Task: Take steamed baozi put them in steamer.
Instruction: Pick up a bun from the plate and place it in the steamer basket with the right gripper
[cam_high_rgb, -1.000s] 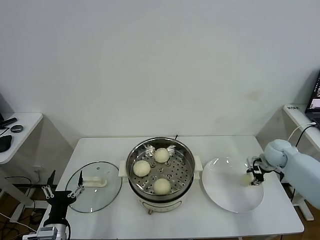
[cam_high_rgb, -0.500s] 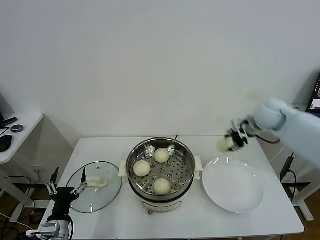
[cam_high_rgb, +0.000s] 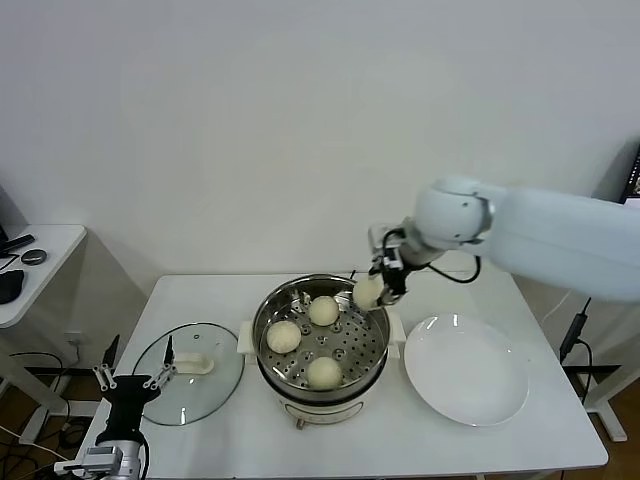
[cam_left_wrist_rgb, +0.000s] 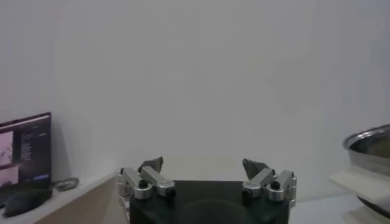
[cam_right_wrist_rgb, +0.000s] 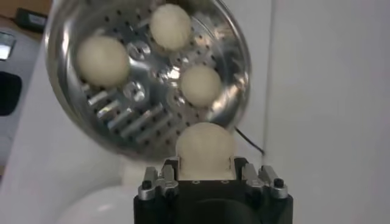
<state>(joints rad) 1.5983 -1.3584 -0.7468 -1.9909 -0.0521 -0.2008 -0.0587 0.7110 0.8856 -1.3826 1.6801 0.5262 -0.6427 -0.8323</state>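
Our right gripper (cam_high_rgb: 374, 289) is clamped on a baozi (cam_high_rgb: 367, 292) above the far-right rim of the steamer (cam_high_rgb: 375, 305), where three buns (cam_high_rgb: 322, 310) lie on the tray. Our left gripper (cam_high_rgb: 132, 378), fingers spread, waits at near left beside the glass lid (cam_high_rgb: 205, 385).

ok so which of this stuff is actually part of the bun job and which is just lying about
Part of the job:
- steamer with three baozi inside
- fourth baozi, held in the right claw over the steamer's rim

Lying about:
- glass lid
- white plate, now bare
- left claw, open, parked by the lid
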